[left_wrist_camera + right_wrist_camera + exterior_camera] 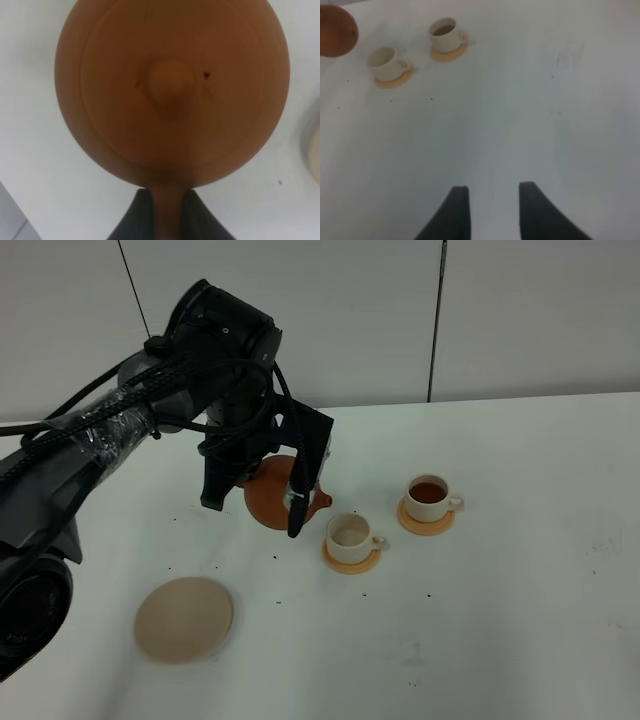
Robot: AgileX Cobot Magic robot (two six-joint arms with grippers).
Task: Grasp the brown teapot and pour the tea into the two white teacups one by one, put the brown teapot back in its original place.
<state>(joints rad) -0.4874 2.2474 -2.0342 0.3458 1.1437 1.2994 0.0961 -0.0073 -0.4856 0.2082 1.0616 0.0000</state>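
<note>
Item one: the brown teapot [272, 502] [172, 90], held in my left jaws. They are closed part-way, a dark finger [132, 217] on each side of its loop handle [167, 210], and the knob lid [171, 86] faces my left wrist camera. In the high view the teapot sits beneath my left arm [120, 430], left of both cups, with its short spout [322, 500] turned toward the nearer one. Its base clears the surface [520, 620]. Item two: the near teacup [349, 535] [385, 61], upright on an orange coaster [352, 562], just beside the spout, its inside pale. Item three: the far teacup [429, 495] [445, 32], upright on its own orange coaster [425, 525], to the right of the first and farther back, apart from it. It holds dark reddish tea [428, 491]. Item four: the beige disc [184, 618], lying flat on the surface toward the front left, well apart from the teapot and bare on top. Item five: my right jaws, standing part-way open over bare white surface, well apart from the cups. From that wrist the teapot [335, 30] shows only at the edge of view, beside the near teacup.
</note>
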